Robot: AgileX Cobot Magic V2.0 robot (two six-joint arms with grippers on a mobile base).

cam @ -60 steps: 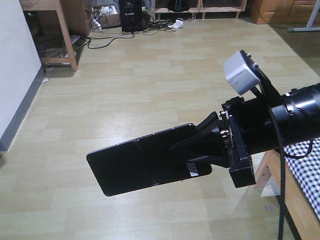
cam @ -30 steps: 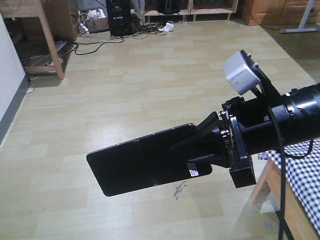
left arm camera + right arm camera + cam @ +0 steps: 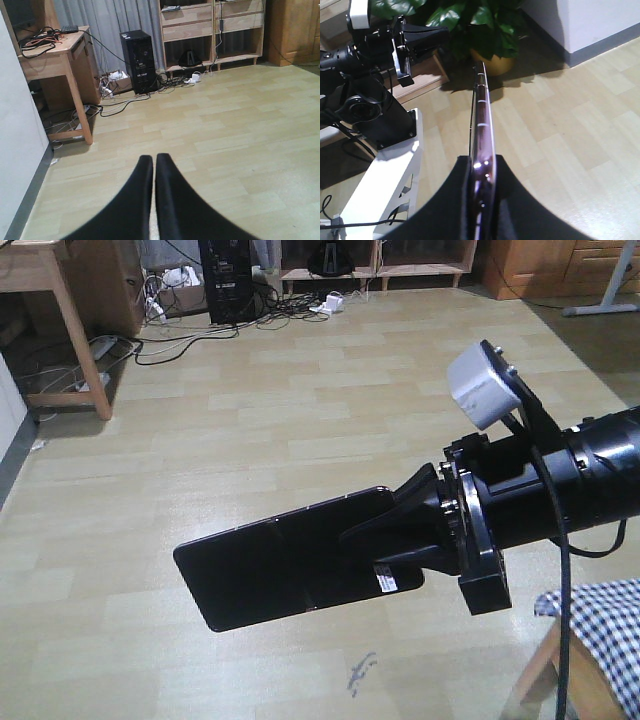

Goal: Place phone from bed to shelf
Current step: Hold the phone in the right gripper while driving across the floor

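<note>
The phone (image 3: 290, 570), a thin glossy black slab with a small white sticker, is held flat over the wood floor. My right gripper (image 3: 365, 550) is shut on its sticker end. The right wrist view shows the phone (image 3: 482, 110) edge-on, pinkish rim up, clamped between the right gripper's (image 3: 483, 162) black fingers. My left gripper (image 3: 153, 159) is shut with nothing in it and points forward across the room. Only a gingham corner of the bed (image 3: 600, 625) shows at the lower right. The light-wood shelf (image 3: 215, 30) stands against the far wall.
A wooden desk (image 3: 55, 55) stands at the left by the white wall. A black computer tower (image 3: 140, 60) and loose cables (image 3: 120, 102) lie beside it. A potted plant (image 3: 480, 25) and the robot's white base (image 3: 385, 185) show in the right wrist view.
The front view has travelled across the floor away from the bed, whose corner has slid toward the lower right edge. The far furniture appears nearer. The phone sits unchanged in the right gripper.
</note>
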